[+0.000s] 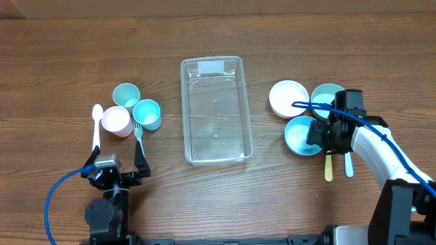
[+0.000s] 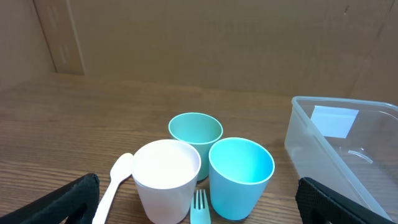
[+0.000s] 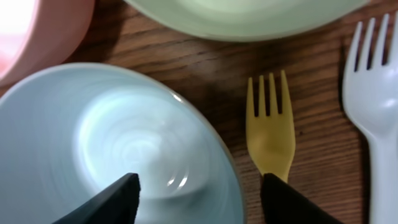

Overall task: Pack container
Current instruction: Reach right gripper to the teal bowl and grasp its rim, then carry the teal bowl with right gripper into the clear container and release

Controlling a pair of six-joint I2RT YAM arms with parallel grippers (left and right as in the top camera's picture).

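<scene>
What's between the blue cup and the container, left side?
Nothing. Overhead shows only bare wooden table between the blue cup and the container. The left wrist view shows the same gap.

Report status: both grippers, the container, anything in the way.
Left gripper open, near the cups. Right gripper half open, over the blue bowl rim. Container empty, mid-table. Nothing blocking it.

No readable text; container (image 2: 348, 134) sticker (image 2: 334, 121) blank.
</scene>
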